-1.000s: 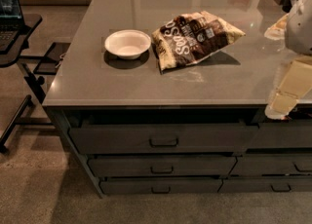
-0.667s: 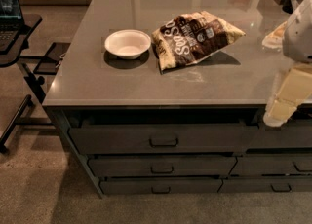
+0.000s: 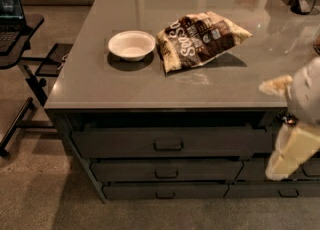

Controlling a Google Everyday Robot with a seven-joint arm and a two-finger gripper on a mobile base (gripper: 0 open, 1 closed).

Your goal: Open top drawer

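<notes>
The top drawer [image 3: 125,143] is the wide dark-grey front just under the counter, with a small loop handle [image 3: 168,145] at its centre. It sits slightly out from the cabinet, open a little. My gripper [image 3: 270,130] is at the right edge of the view, in front of the drawer's right end and well right of the handle. Its cream fingers [image 3: 292,150] are spread apart with nothing between them. One points left at counter height and the other hangs down over the drawer fronts.
On the grey countertop [image 3: 100,89] stand a white bowl [image 3: 131,45] and a brown snack bag [image 3: 200,39]. Two shallower drawers [image 3: 165,170] lie below the top one, and a narrower stack [image 3: 300,169] is to the right. A black stand [image 3: 20,39] is at the left.
My gripper has come down from counter height to in front of the drawer fronts and shifted slightly left. The drawer, bowl and bag have not moved.
</notes>
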